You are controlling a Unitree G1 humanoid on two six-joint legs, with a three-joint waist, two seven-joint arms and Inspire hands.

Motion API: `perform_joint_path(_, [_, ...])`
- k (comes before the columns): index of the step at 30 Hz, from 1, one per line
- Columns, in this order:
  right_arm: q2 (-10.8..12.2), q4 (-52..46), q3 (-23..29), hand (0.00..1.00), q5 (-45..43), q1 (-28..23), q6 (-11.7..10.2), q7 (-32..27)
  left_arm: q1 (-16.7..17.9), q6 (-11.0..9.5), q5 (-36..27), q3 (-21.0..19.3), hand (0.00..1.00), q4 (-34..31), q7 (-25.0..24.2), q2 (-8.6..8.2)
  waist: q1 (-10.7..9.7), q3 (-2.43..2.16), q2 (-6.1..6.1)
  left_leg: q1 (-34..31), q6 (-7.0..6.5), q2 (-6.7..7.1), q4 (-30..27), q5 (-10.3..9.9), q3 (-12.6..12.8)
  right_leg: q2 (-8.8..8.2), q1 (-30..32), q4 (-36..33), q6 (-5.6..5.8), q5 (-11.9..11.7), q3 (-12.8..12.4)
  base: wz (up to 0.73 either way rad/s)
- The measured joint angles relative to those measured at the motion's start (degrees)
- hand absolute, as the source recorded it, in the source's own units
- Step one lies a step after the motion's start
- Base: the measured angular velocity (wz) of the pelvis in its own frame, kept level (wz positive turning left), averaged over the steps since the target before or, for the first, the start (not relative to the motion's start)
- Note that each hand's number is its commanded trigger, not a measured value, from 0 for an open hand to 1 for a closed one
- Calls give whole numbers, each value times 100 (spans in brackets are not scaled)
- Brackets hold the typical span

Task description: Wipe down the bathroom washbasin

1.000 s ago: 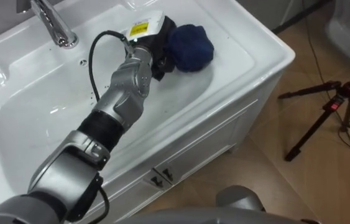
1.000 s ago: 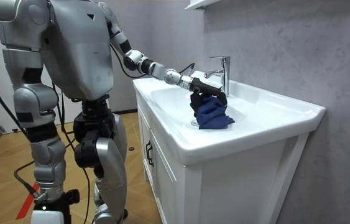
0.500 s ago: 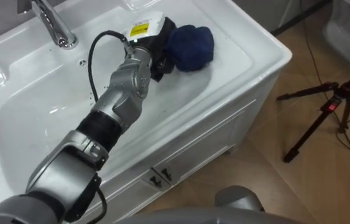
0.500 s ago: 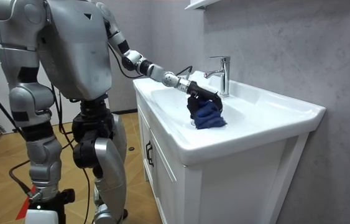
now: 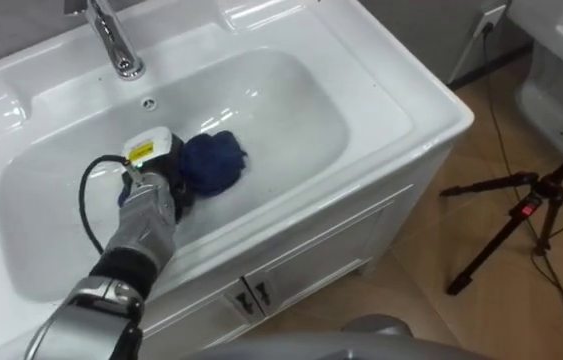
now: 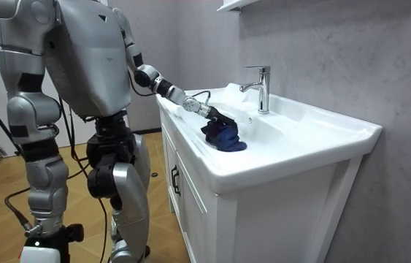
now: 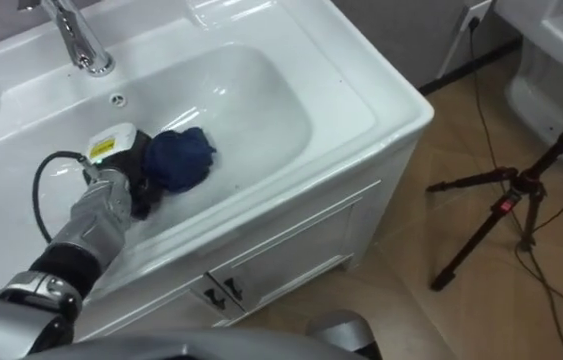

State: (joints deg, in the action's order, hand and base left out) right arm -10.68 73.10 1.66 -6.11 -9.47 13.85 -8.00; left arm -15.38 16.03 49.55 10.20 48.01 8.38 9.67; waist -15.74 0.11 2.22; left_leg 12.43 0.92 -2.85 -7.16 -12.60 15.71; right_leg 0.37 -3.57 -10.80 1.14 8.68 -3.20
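- Now the wiping step looks under way; the robot stands beside the white sink cabinet (image 6: 190,212) and reaches its left hand (image 5: 161,178) down into the glossy white basin (image 5: 291,110).
- Its fingers look curled round the bunched dark blue cloth (image 5: 211,162); the cloth lies on the basin's floor, near the front wall and well apart from the shiny metal tap (image 5: 111,40).
- Its right hand (image 6: 48,237) hangs low by its side.
- I cannot tell which parts are already wiped.
- Next, I think, the left hand should press the cloth down and slide it across the floor and up the walls; it needs a firm hold so the cloth does not slip out; it should steer clear of the tap.
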Motion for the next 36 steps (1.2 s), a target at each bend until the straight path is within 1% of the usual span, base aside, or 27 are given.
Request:
perform_joint_path(1, [-12, 5, 89, 0, -45, -12, 4, 2, 0, -10, 75, -99, 100, 47, 0, 24, 59, 1, 59, 4, 0, -37, 32, -61, -13, 46, 13, 2, -9, -24, 0, -8])
perform_joint_path(2, [-15, -6, 127, 0, -100, -22, 15, 5, 22, -8, 161, -178, 100, 90, 2, 82, 89, -2, 84, 2, 2, -55, 33, -81, -15, 65, 20, -1, -22, -43, -1, -7])
perform_joint_path(4, [-30, -30, 222, 0, -127, -27, 68, 7, 26, -5, 320, -338, 100, 201, 2, 174, 114, -6, 111, 3, 12, -69, 29, -75, -11, 77, 19, -7, -38, -53, -1, -2])
perform_joint_path(6, [-68, -65, 298, 0, -130, -82, 109, 7, 26, -1, 486, -375, 100, 300, 11, 273, 151, -7, 154, 3, 20, -78, 29, -70, -9, 86, 19, -4, -46, -58, 1, 0])
perform_joint_path(8, [-79, -73, 432, 0, -154, -141, 117, 7, 32, 8, 715, -528, 100, 327, 5, 302, 208, -8, 183, 2, 21, -81, 30, -70, -4, 88, 24, -3, -50, -60, 1, 0])
perform_joint_path(9, [-82, -90, 489, 0, -163, -181, 114, 7, 52, 15, 790, -592, 100, 327, 6, 348, 234, -13, 195, -7, 21, -81, 29, -70, -2, 89, 41, -6, -50, -61, -4, -3])
perform_joint_path(11, [-82, -159, 596, 0, -161, -197, 109, 2, 73, 11, 900, -606, 100, 329, 6, 508, 274, -29, 221, -62, 20, -78, 16, -70, -6, 86, 61, -5, -49, -66, -12, -4])
perform_joint_path(12, [-82, -182, 623, 0, -162, -198, 108, 1, 72, 11, 934, -607, 100, 328, 6, 544, 289, -33, 230, -79, 20, -78, 14, -70, -5, 86, 69, 1, -48, -72, -17, -4])
perform_joint_path(13, [-84, -192, 665, 0, -172, -202, 104, 0, 71, 5, 1068, -658, 100, 329, 6, 580, 353, -39, 265, -87, 20, -78, 16, -70, -3, 92, 74, 3, -48, -90, -32, -6])
perform_joint_path(14, [-85, -192, 683, 0, -191, -232, 103, -1, 78, -4, 1158, -714, 100, 331, 9, 586, 386, -36, 271, -84, 20, -81, 23, -71, 1, 100, 75, 6, -50, -94, -48, -8])
perform_joint_path(16, [-105, -288, 833, 0, -334, -232, 104, -2, 103, -11, 1239, -888, 100, 312, 23, 645, 466, -59, 359, -88, 20, -83, 26, -71, 7, 100, 78, 13, -52, -96, -47, -5])
perform_joint_path(17, [-121, -298, 855, 0, -339, -232, 104, -4, 116, -11, 1266, -888, 100, 305, 25, 680, 472, -48, 356, -91, 20, -83, 26, -71, 6, 100, 78, 14, -52, -96, -46, 0])
perform_joint_path(18, [-158, -318, 870, 0, -345, -223, 104, -8, 138, -11, 1373, -897, 100, 295, 31, 740, 481, -62, 401, -90, 21, -83, 24, -71, 1, 101, 73, 18, -52, -96, -45, 0])
perform_joint_path(19, [-181, -353, 880, 0, -354, -219, 96, -17, 163, -11, 1447, -923, 100, 254, 39, 785, 494, -59, 418, -91, 21, -84, 13, -71, -2, 101, 71, 19, -54, -95, -42, 0])
perform_joint_path(22, [-183, -393, 990, 0, -386, -197, 43, -80, 272, -11, 1707, -1221, 100, 31, 47, 804, 521, -69, 451, -111, 21, -86, -30, -71, -7, 97, 76, 23, -58, -91, -32, 0])
perform_joint_path(24, [-191, -407, 988, 0, -385, -197, 48, -80, 387, -8, 1741, -1240, 100, -194, 44, 894, 533, -71, 456, -132, 21, -87, -45, -71, -18, 92, 81, 25, -58, -91, -13, 2])
perform_joint_path(26, [-194, -491, 967, 0, -385, -209, 54, -78, 441, -9, 1755, -1240, 100, -445, 18, 1007, 607, -72, 454, -165, 21, -86, -63, -71, -56, 77, 86, 21, -59, -92, 37, 8])
perform_joint_path(29, [-199, -494, 955, 0, -384, -174, 51, -68, 480, -6, 1765, -1236, 100, -683, 15, 1035, 697, -67, 447, -169, 21, -85, -73, -69, -117, 67, 59, 22, -60, -91, 99, 13])
perform_joint_path(31, [-204, -500, 941, 0, -383, -74, 32, -59, 544, -6, 1768, -1229, 100, -770, 16, 1034, 707, -64, 454, -189, 21, -87, -110, -68, -168, 67, 57, 23, -62, -91, 114, 6])
perform_joint_path(33, [-206, -489, 923, 0, -374, 27, -17, -59, 573, -6, 1771, -1229, 100, -776, 21, 1027, 707, -54, 449, -189, 23, -92, -119, -67, -182, 68, 59, 21, -71, -86, 134, 2])
perform_joint_path(34, [-207, -500, 921, 0, -366, 84, -28, -60, 594, -6, 1785, -1228, 100, -775, 21, 1019, 706, -40, 438, -179, 26, -94, -119, -66, -178, 68, 70, 17, -79, -80, 141, 0])
perform_joint_path(36, [-211, -507, 877, 0, -364, 158, -74, -60, 652, -7, 1896, -1220, 100, -787, 22, 991, 701, -34, 446, -167, 27, -96, -125, -66, -182, 67, 68, 11, -86, -71, 149, 0])
